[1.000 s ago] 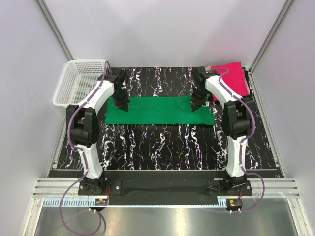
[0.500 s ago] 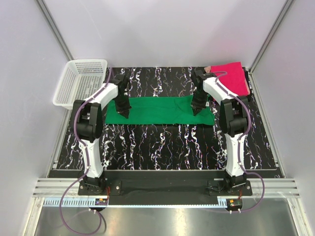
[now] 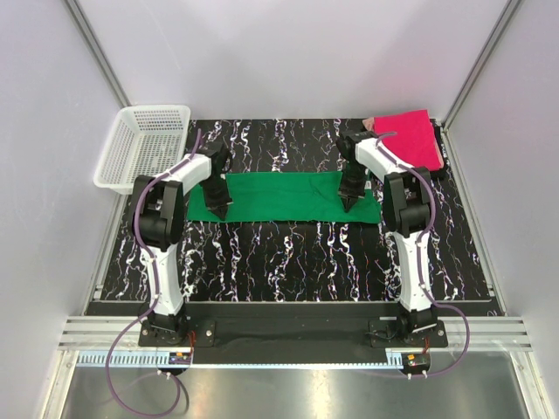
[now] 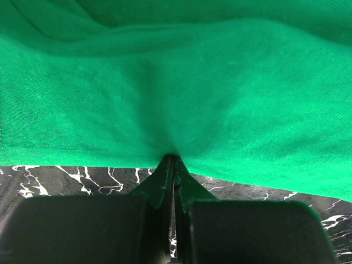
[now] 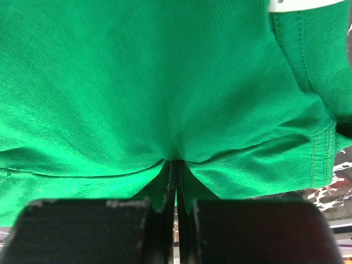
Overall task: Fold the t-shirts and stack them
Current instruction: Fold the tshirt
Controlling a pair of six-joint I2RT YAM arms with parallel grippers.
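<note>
Across the middle of the black marbled tabletop (image 3: 288, 253) we see the green t-shirt (image 3: 284, 194), long axis left to right; the pink t-shirt (image 3: 410, 140) lies upper right. Both arms reach forward, wrists tipped down, left gripper (image 3: 218, 212) and right gripper (image 3: 351, 204) each shut and pressing down on green cloth. The right wrist view and the overhead view both show its white label (image 5: 302, 4).

The whole cell is seen from a fixed camera set high behind the arm bases, tilted down across the marbled table (image 3: 288, 253) toward the rear wall. Each wrist camera is aimed along its own fingers, with the left gripper (image 4: 174, 160) and right gripper (image 5: 176, 164) framed at the bottom edge, very close to the green t-shirt (image 3: 279, 196) (cloth fills both views). The shirt's two ends are shared with the overhead view.
</note>
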